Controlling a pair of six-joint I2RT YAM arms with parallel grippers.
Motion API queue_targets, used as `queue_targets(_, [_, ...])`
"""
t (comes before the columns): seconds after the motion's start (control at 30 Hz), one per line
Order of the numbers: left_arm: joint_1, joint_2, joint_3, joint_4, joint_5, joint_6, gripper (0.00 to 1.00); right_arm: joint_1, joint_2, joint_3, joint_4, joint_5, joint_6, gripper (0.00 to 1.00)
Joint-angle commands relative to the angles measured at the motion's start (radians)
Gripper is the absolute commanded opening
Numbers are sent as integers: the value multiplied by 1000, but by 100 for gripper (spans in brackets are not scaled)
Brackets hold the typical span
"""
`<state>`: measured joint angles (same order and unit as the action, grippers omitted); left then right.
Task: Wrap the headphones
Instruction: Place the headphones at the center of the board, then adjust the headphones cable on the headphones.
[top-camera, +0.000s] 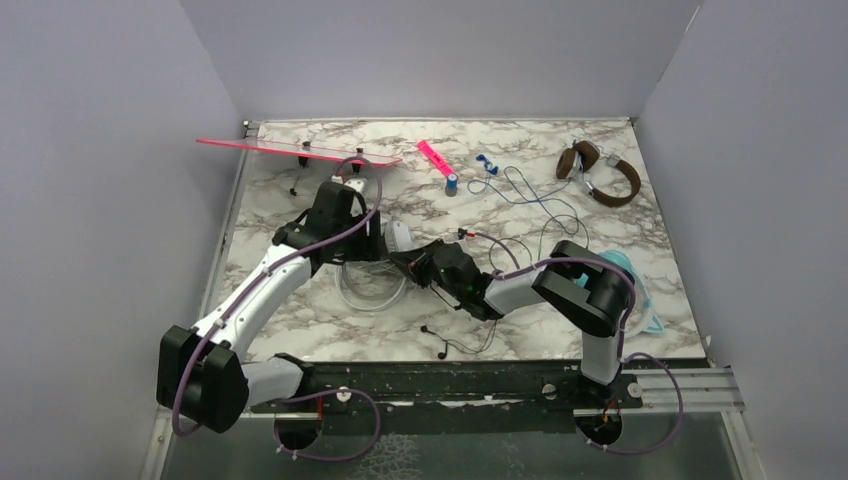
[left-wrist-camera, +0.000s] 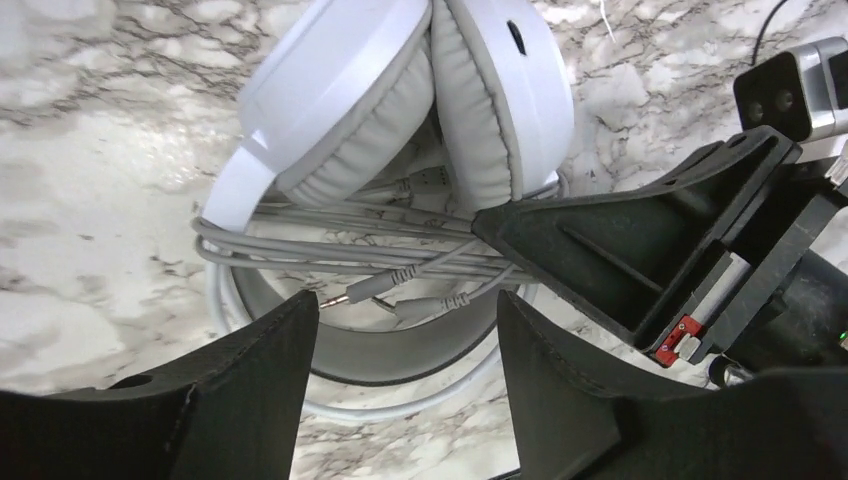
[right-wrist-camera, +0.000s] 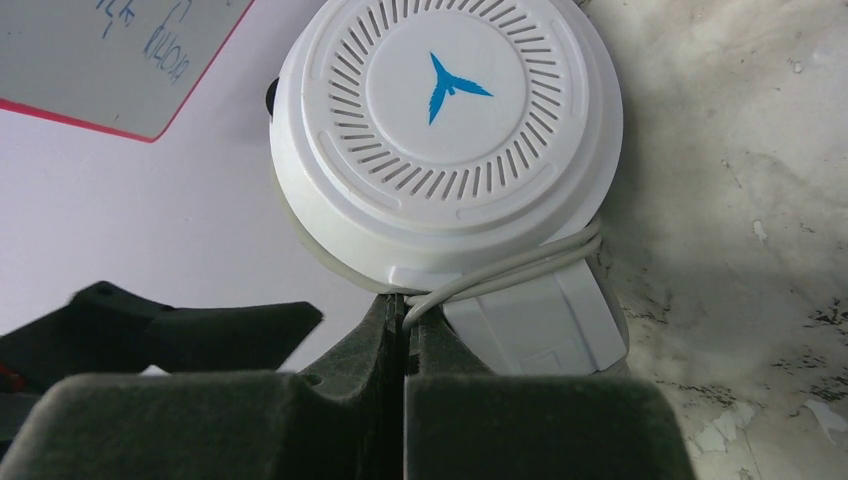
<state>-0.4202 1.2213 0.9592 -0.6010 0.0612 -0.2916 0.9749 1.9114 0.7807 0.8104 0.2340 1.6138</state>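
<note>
- Three corded headphone sets on marble-patterned desk (top-camera: 300, 330).
- White-grey over-ear headphones (left-wrist-camera: 400, 90) with blue logo: mid-desk between both grippers, cups pressed together, grey cord (left-wrist-camera: 380, 255) bundled in loops beneath.
- Left gripper (left-wrist-camera: 405, 330): jaws apart, hovering over cord bundle, holding nothing.
- Right gripper (right-wrist-camera: 403, 310): closed, pinching grey cord just below logo cup.
- Small brown headphones (top-camera: 600, 172): near far right corner of desk, well apart from the others.
- Teal headphones (top-camera: 648, 305): right edge, partly hidden under right arm (top-camera: 585, 290).
</note>
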Motion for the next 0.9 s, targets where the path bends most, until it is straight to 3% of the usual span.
queue_targets(0.0, [20, -100, -103, 139, 130, -137, 68, -4, 21, 18, 3, -20, 4, 1])
queue_targets(0.1, [28, -131, -166, 139, 125, -199, 77, -4, 20, 17, 11, -24, 11, 1])
queue_targets(0.3, [64, -174, -285, 186, 145, -288, 78, -5, 29, 18, 25, -40, 29, 2])
queue_targets(0.53, [72, -91, -281, 190, 89, -240, 62, -5, 36, 23, 27, -62, 35, 2])
queue_targets(0.77, [72, -61, -286, 218, 77, -267, 64, -4, 26, 32, -6, -74, 25, 2])
queue_targets(0.87, [72, -36, -286, 233, 79, -280, 59, -4, 26, 44, -29, -94, 3, 3])
